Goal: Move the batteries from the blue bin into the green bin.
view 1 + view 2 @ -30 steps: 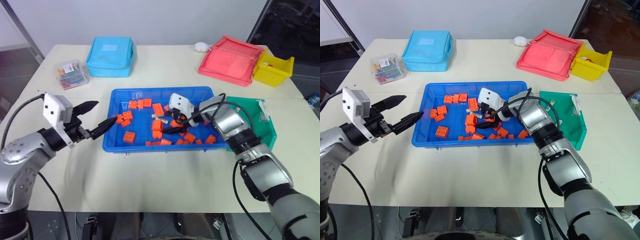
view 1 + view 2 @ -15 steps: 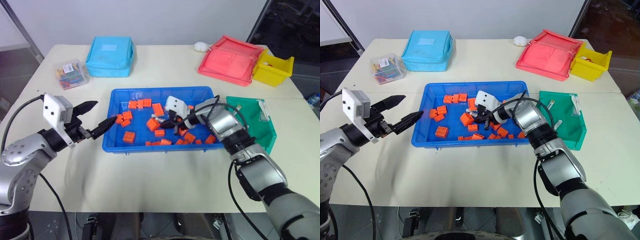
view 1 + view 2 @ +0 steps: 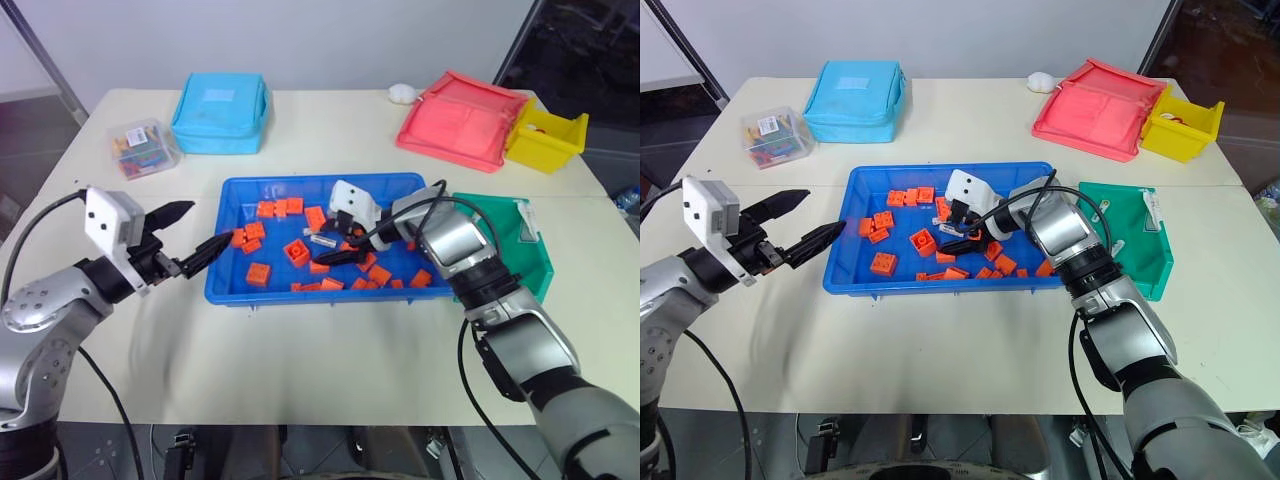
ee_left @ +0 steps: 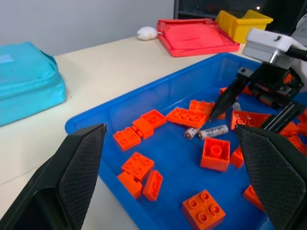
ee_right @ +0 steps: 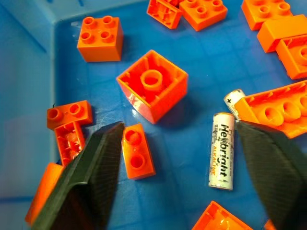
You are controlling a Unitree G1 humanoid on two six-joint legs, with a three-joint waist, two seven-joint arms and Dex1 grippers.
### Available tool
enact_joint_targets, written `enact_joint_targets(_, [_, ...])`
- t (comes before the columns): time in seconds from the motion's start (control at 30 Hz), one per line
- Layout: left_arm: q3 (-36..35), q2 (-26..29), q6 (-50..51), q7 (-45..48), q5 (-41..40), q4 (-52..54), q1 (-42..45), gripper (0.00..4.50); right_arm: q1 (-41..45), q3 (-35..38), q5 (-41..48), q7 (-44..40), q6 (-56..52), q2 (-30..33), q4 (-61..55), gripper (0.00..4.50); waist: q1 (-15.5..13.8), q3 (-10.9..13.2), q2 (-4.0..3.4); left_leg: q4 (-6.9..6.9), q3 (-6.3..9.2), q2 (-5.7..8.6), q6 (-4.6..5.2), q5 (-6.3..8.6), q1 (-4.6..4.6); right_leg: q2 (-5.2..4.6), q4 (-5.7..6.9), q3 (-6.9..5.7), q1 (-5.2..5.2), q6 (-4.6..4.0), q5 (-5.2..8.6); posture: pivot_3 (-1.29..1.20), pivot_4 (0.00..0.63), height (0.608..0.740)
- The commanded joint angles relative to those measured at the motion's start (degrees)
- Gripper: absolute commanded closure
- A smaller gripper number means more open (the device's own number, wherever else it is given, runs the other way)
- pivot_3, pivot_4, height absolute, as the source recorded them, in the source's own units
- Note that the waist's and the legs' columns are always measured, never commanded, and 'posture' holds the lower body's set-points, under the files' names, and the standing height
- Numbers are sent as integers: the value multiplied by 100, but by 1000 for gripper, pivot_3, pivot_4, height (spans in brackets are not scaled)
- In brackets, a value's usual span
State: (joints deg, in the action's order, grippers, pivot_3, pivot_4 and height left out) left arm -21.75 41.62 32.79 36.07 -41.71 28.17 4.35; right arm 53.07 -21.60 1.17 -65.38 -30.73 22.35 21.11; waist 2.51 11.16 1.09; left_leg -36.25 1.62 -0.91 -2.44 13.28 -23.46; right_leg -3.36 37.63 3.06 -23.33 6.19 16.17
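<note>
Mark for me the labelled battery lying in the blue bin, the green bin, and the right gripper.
labelled battery (image 5: 222, 151): right wrist view, middle of its printed side.
green bin (image 3: 1132, 232): right eye view, bare inner floor.
right gripper (image 3: 954, 229): right eye view, midway between its open fingertips.

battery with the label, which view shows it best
Right wrist view: the battery lies in full, label readable, on the blue bin's floor. The left wrist view shows it small; in the eye views it is a pale sliver beside the right hand.

Each arm has silver-grey metal segments with black joint bands and a loose black cable. The left gripper (image 3: 188, 238) and right gripper (image 3: 338, 243) carry a white camera block and two black textured fingers.
</note>
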Motion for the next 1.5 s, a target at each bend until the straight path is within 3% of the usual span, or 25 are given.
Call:
enact_joint_targets(0.03, [-94,-4,-133,18,13,72,65,0,156,74,-129,168,310,-7,470,693,-1,0,0,0,0,0,0,0,0,0,0,0,0,0,0,0,150,740])
enact_joint_targets(0.43, [-122,-19,-165,-37,73,106,-1,0,553,106,-283,253,849,-253,1968,693,4,-2,3,0,0,0,0,0,10,0,0,0,11,0,0,0,150,740])
enact_joint_targets(0.63, [-193,-40,-173,-38,62,145,-100,0,534,450,124,29,92,-216,1209,693,3,-2,2,1,1,0,0,0,8,0,0,0,9,0,0,0,150,740])
enact_joint_targets(0.93, [-164,-48,-202,-11,77,101,-90,0,-313,382,213,81,-768,-34,-472,693,-6,-1,2,2,0,3,0,0,3,-4,-2,0,5,0,0,0,150,740])
enact_joint_targets(1.2, [-126,-27,-209,32,110,21,-8,0,565,751,364,396,-672,-165,30,693,4,0,0,5,0,-1,0,0,3,2,-2,1,-2,0,0,0,150,740])
enact_joint_targets(1.5, [-103,-84,-239,2,144,43,-16,0,575,608,243,578,-286,-429,553,693,1,-1,2,5,-3,3,-1,0,2,-6,-8,0,2,0,0,0,150,740])
